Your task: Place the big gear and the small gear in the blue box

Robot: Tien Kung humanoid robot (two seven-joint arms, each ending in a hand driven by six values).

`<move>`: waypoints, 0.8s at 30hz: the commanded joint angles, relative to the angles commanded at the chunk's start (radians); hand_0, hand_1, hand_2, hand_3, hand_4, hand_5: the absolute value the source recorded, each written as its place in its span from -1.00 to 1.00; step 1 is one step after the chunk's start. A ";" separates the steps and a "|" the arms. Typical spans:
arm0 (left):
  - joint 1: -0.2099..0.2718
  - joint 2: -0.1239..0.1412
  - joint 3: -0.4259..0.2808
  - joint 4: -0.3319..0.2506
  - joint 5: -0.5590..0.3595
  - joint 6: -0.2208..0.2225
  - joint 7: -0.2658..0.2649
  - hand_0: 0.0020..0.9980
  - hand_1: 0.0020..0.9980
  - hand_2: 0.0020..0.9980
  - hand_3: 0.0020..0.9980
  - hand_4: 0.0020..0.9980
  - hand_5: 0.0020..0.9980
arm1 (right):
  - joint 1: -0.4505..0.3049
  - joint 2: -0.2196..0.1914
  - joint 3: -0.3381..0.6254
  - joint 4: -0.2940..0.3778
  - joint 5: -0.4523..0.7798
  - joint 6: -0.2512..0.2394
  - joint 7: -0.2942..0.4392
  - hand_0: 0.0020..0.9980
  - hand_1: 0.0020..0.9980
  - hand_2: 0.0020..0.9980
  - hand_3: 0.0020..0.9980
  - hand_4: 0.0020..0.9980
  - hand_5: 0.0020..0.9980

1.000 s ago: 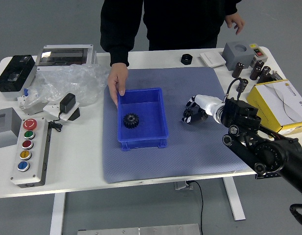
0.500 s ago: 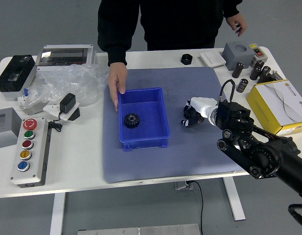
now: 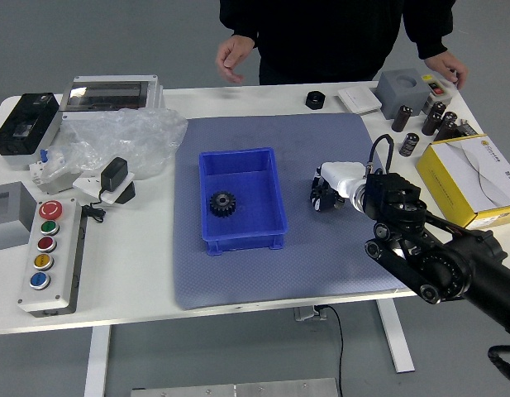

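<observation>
Reaching low to the right of the blue box [image 3: 245, 242] with my right hand [image 3: 323, 197], likely for the other gear; grip's hidden, can't tell if it's closed. Black gear [image 3: 222, 203] sits inside, left side, probably leaving room. Person's hands [image 3: 234, 57] are beyond the box, off it.
</observation>
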 joint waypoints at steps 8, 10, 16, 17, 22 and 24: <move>-0.001 -0.001 0.000 0.000 -0.001 0.000 0.000 0.56 0.62 0.60 0.64 0.26 -0.53 | -0.002 0.001 0.001 -0.002 -0.016 -0.013 0.010 -0.15 -0.09 0.02 0.26 -0.24 -0.46; -0.001 -0.001 0.000 0.000 -0.001 0.000 0.000 0.56 0.62 0.60 0.64 0.26 -0.53 | -0.003 0.002 0.002 -0.002 -0.019 -0.017 0.012 -0.15 -0.09 0.02 0.26 -0.24 -0.46; -0.001 -0.001 0.000 0.000 -0.002 0.000 0.000 0.56 0.62 0.60 0.64 0.26 -0.53 | -0.006 0.003 0.010 0.000 -0.024 -0.029 0.019 -0.19 -0.13 -0.03 0.24 -0.25 -0.50; -0.001 -0.001 0.001 0.000 -0.003 0.000 0.000 0.56 0.62 0.60 0.64 0.26 -0.53 | -0.006 0.003 0.012 0.001 -0.024 -0.030 0.020 -0.19 -0.13 -0.03 0.24 -0.25 -0.50; -0.001 -0.001 0.000 0.000 -0.003 0.001 0.000 0.56 0.62 0.60 0.64 0.26 -0.53 | -0.010 0.000 0.031 0.009 -0.028 -0.037 0.022 -0.19 -0.14 -0.05 0.24 -0.26 -0.52; -0.001 -0.001 0.000 0.000 -0.004 0.001 -0.001 0.56 0.62 0.60 0.64 0.26 -0.53 | -0.013 -0.001 0.043 0.014 -0.030 -0.038 0.022 -0.19 -0.14 -0.05 0.24 -0.26 -0.52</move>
